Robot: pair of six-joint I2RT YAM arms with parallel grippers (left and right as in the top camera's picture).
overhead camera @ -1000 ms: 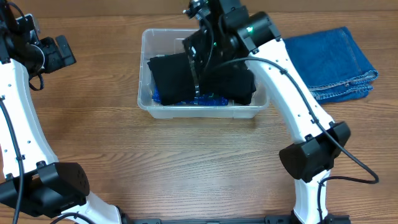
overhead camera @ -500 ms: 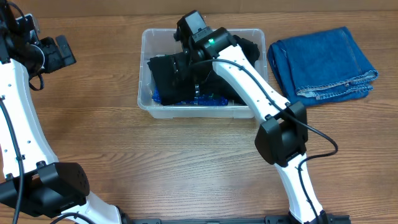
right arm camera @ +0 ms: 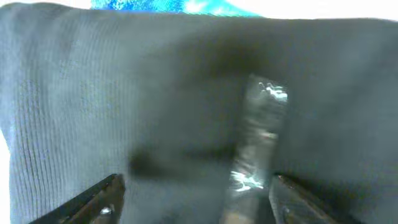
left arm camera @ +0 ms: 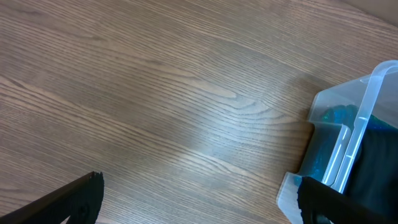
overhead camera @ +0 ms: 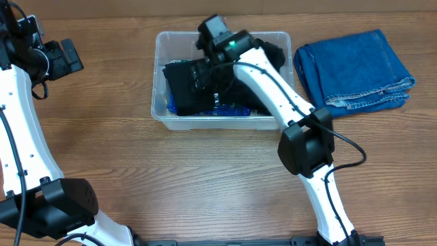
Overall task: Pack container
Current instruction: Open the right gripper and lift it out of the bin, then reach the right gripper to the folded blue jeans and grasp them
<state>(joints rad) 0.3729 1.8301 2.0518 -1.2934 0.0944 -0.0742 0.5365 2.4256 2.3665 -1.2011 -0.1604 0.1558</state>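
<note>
The clear plastic container (overhead camera: 158, 42) stands at the back middle of the table, holding folded black clothes (overhead camera: 183, 87) over something blue (overhead camera: 231, 109). My right gripper (overhead camera: 205, 72) reaches down into the container over the left black garment. In the right wrist view its fingers (right arm camera: 196, 199) are spread wide just above the black cloth (right arm camera: 93, 93), holding nothing; a shiny clear strip (right arm camera: 258, 137) lies between them. My left gripper (overhead camera: 68, 58) hangs open and empty at the far left. In the left wrist view (left arm camera: 199, 202) it is over bare wood, the container's corner (left arm camera: 367, 106) to its right.
Folded blue jeans (overhead camera: 355, 65) lie on the table right of the container. The wooden table (overhead camera: 205, 178) extends in front of the container. The right arm's base stands at the front right, the left arm's base at the front left.
My right arm has lowered into the bin over the left black garment. The left arm has not moved.
</note>
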